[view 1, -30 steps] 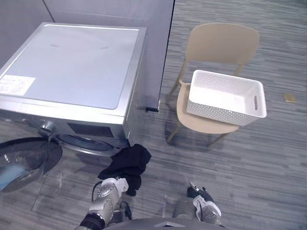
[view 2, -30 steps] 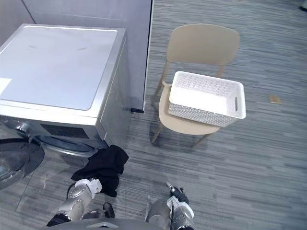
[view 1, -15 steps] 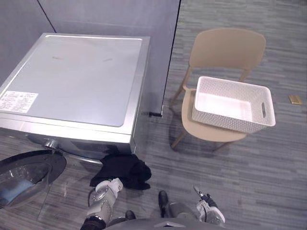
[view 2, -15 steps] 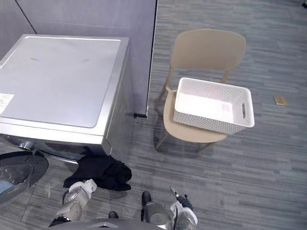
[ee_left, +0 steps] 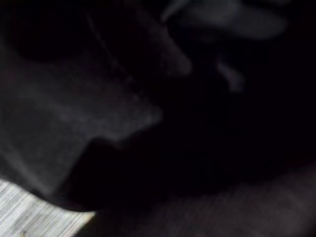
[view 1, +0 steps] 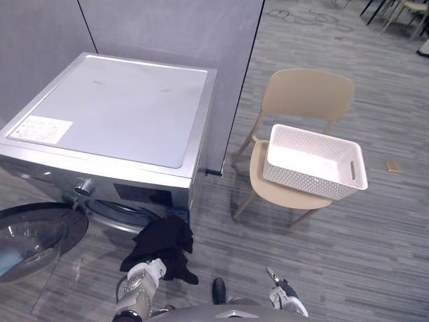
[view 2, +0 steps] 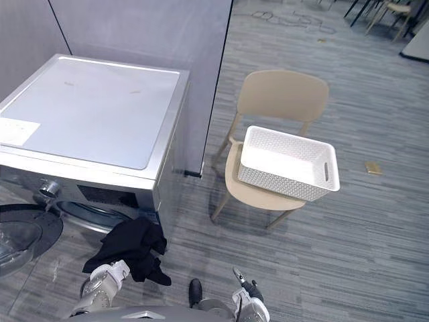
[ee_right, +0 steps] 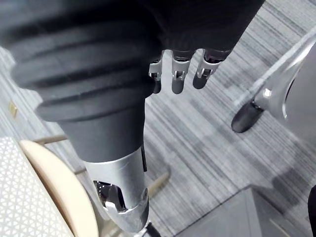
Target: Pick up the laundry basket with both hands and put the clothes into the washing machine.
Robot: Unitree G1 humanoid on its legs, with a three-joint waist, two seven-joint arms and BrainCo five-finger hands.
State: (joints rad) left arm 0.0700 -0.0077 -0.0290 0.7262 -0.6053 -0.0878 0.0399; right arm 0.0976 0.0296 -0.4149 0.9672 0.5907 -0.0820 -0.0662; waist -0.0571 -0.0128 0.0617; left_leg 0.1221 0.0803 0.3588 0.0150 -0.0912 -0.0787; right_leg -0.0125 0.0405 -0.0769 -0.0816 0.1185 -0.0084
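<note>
A black bundle of clothes [view 1: 161,243] hangs from my left hand [view 1: 139,280], low in front of the silver washing machine [view 1: 120,114] and just right of its drum opening [view 1: 124,213]. In the left wrist view dark cloth [ee_left: 148,123] lies right over the hand. The round door [view 1: 30,235] stands swung open to the left. A white perforated laundry basket [view 1: 301,180] sits on a beige chair [view 1: 305,94] to the right, with nothing showing inside it. My right hand [view 1: 283,295] hangs low near the floor; its fingers [ee_right: 177,74] are relaxed and hold nothing.
A grey partition wall [view 1: 174,27] stands behind the washer, ending between it and the chair. A small tan object [view 1: 393,166] lies on the striped grey carpet to the right of the chair. More chair legs show far off at the top right.
The camera has shifted, so the whole scene sits differently. The black clothes stay in my left hand before the washer and now hang down in a longer bundle. The basket stays on the chair.
</note>
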